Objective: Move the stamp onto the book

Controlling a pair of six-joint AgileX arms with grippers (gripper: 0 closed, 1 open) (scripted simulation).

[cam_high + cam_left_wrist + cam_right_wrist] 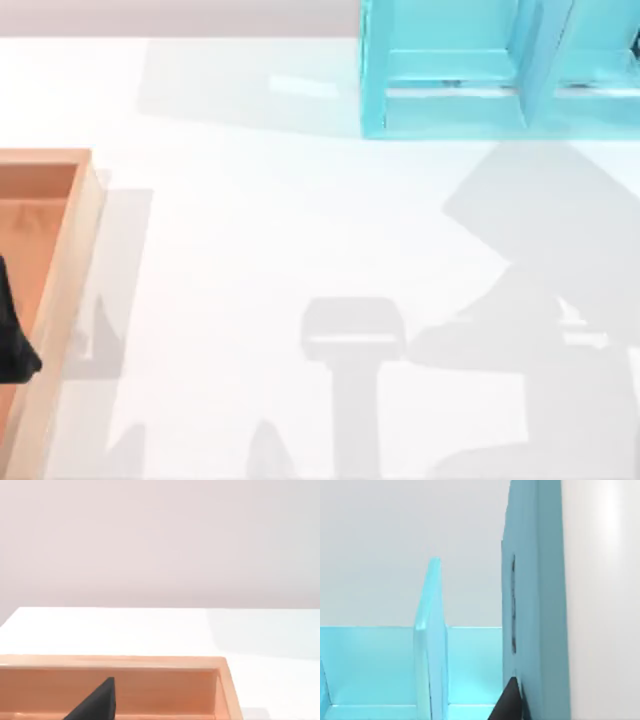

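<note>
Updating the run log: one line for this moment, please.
left gripper: over wooden tray | right gripper: at blue shelf unit

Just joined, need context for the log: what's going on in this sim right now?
Two AgileX arms are working at a white table. The left end effector sits over the wooden tray at the table's left edge. The right end effector is at the light-blue shelf unit at the back right, close against a darker teal-blue slab standing upright there. That slab may be the book; I can't tell whether it is gripped.
</note>
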